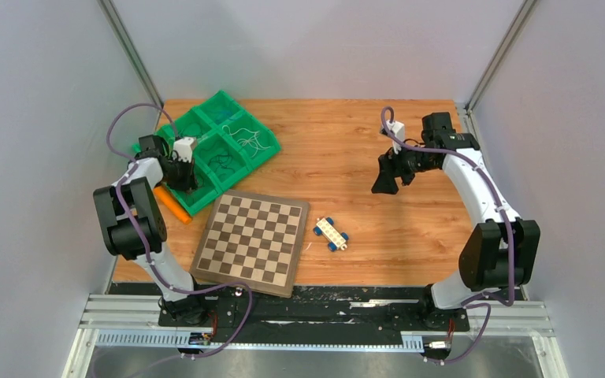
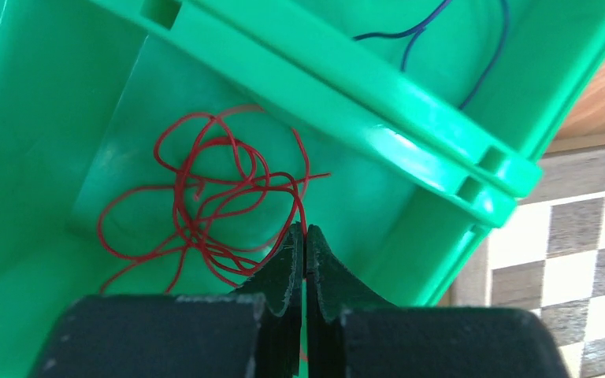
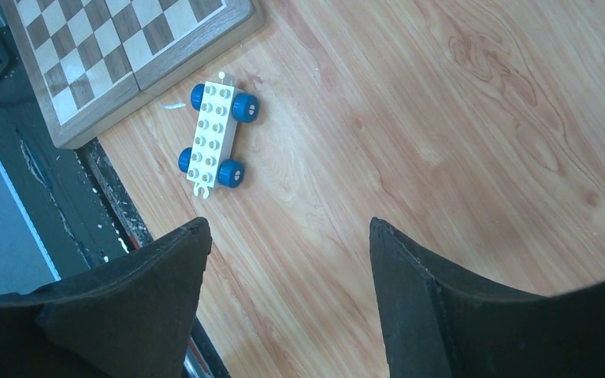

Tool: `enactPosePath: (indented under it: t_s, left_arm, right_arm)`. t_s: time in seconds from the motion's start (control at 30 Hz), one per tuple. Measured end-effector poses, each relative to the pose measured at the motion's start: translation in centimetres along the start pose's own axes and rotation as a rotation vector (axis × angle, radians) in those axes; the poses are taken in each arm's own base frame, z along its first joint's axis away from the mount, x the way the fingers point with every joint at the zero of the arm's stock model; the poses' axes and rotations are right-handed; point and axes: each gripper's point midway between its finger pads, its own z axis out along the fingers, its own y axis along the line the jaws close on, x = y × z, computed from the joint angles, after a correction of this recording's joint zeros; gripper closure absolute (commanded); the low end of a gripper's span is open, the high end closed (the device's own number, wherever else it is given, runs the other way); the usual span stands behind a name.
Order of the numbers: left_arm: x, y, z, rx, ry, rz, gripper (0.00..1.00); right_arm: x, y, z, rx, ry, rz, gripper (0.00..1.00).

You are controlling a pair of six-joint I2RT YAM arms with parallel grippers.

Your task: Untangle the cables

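Two tools hang over the table (image 3: pixel 457 110), well apart from each other.

The left tool (image 2: pixel 306 236) reaches down into a compartment of a green tray (image 2: pixel 347 87). Its fingers are pressed together, and one strand of the red cable (image 2: pixel 205 205) runs straight into the seam at their tips, so they appear clamped on it. The rest of that cable lies in loose, overlapping loops on the compartment floor, ahead of the tool and to its left. Beyond the divider ahead of the tool, in the next compartment, lies a thin blue cable (image 2: pixel 410 39). To the right of the tool, outside the tray wall, is the edge of a chessboard (image 2: pixel 575 236).

In the top view, pale white cables (image 1: pixel 250 140) rest in a farther compartment of the same tray.

The right tool (image 3: pixel 287 228) hovers above bare wood with its fingers spread wide and nothing between them. Ahead of it and to its left stands a white toy car (image 3: pixel 217 134) with blue wheels, just beside the chessboard's corner and not touching the tool.
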Motion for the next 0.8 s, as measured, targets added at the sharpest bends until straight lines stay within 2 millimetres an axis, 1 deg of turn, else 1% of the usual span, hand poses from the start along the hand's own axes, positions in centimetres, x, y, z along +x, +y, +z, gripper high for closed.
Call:
enactPosePath:
  t_s: [0.03, 0.07, 0.1, 0.13, 0.17, 0.2, 0.23, 0.27, 0.3, 0.33, 0.37, 0.4, 0.43, 0.47, 0.53, 0.63, 0.7, 0.73, 0.77, 0.8]
  left_arm:
    - [0.3, 0.2, 0.2, -0.008, 0.01, 0.001, 0.97]
    - [0.5, 0.4, 0.2, -0.018, 0.021, 0.003, 0.86]
    - [0.5, 0.5, 0.2, -0.023, 0.022, 0.006, 0.8]
    - [0.5, 0.7, 0.2, -0.028, 0.022, 0.014, 0.66]
    - [0.3, 0.7, 0.0, -0.031, 0.022, 0.017, 0.6]
    - [0.1, 0.8, -0.1, -0.032, 0.02, 0.021, 0.49]
    - [-0.2, 0.7, -0.4, -0.031, 0.018, 0.023, 0.44]
    - [-0.5, 0.5, -0.9, -0.03, 0.012, 0.026, 0.36]
    - [-0.8, 0.3, -1.4, -0.028, 0.004, 0.032, 0.33]
    - [-1.2, -0.1, -2.2, -0.026, -0.01, 0.033, 0.27]
    - [-1.7, -0.5, -3.1, -0.025, -0.025, 0.041, 0.23]
    - [-2.2, -0.9, -4.0, -0.026, -0.04, 0.05, 0.11]
    - [-3.0, -1.3, -5.2, -0.027, -0.061, 0.063, 0.05]
    - [-3.7, -1.6, -6.3, -0.032, -0.08, 0.081, 0.01]
    - [-5.4, -2.1, -8.7, -0.046, -0.117, 0.11, 0.0]
    - [-7.6, -2.6, -11.6, -0.067, -0.155, 0.14, 0.0]
    - [-8.8, -3.0, -13.2, -0.074, -0.169, 0.144, 0.0]
    - [-9.5, -3.1, -14.1, -0.077, -0.177, 0.143, 0.0]
    - [-11.1, -3.5, -15.7, -0.084, -0.209, 0.14, 0.0]
    - [-11.7, -3.6, -16.3, -0.088, -0.226, 0.142, 0.0]
  right_arm:
    - [0.1, 0.0, -0.1, 0.003, 0.001, -0.001, 0.28]
    - [0.1, 0.1, -0.1, 0.006, 0.002, -0.003, 0.28]
    - [0.2, 0.2, -0.2, 0.008, 0.001, -0.004, 0.28]
    - [0.1, 0.2, -0.3, 0.011, 0.0, -0.007, 0.28]
    - [0.1, 0.3, -0.4, 0.013, -0.003, -0.011, 0.28]
    - [0.0, 0.3, -0.5, 0.014, -0.005, -0.014, 0.28]
    - [-0.1, 0.4, -0.6, 0.016, -0.007, -0.017, 0.28]
    - [-0.1, 0.4, -0.6, 0.017, -0.008, -0.019, 0.28]
    - [-0.1, 0.4, -0.6, 0.017, -0.009, -0.019, 0.28]
    - [-0.1, 0.4, -0.6, 0.017, -0.009, -0.02, 0.28]
    - [-0.1, 0.4, -0.6, 0.017, -0.009, -0.019, 0.28]
    - [-0.1, 0.4, -0.6, 0.017, -0.009, -0.02, 0.28]
    - [-0.2, 0.4, -0.6, 0.018, -0.01, -0.021, 0.27]
    - [-0.3, 0.4, -0.7, 0.019, -0.011, -0.023, 0.27]
    - [-0.6, 0.4, -0.8, 0.022, -0.017, -0.03, 0.25]
    - [-1.5, 0.3, -1.2, 0.032, -0.033, -0.049, 0.22]
    - [-2.3, 0.2, -1.6, 0.042, -0.049, -0.065, 0.04]
    - [-2.7, 0.1, -1.8, 0.047, -0.056, -0.071, 0.0]
    - [-3.3, 0.0, -2.0, 0.056, -0.069, -0.081, 0.0]
    - [-3.9, -0.2, -2.2, 0.068, -0.083, -0.091, 0.0]
